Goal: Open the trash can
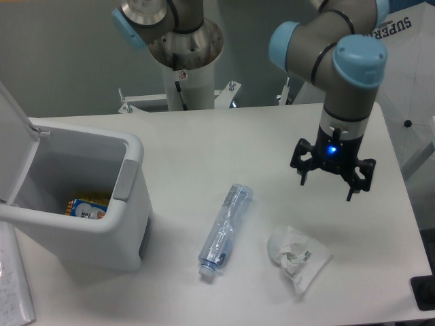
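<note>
Your trash can (88,204) at 9 o'clock, lid up; your hand (327,183) at 3 o'clock above bench (204,142), fingers apart, holding nothing.

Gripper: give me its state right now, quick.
Gripper: open, holding nothing, hanging above the table to the right of the plastic bottle.

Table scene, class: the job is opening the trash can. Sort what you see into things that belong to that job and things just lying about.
Belongs to the job:
- trash can, lid already up
- gripper, open, above the table

Just lying about:
- plastic bottle, on its side
- crumpled wrapper
- packet inside the trash can
</note>
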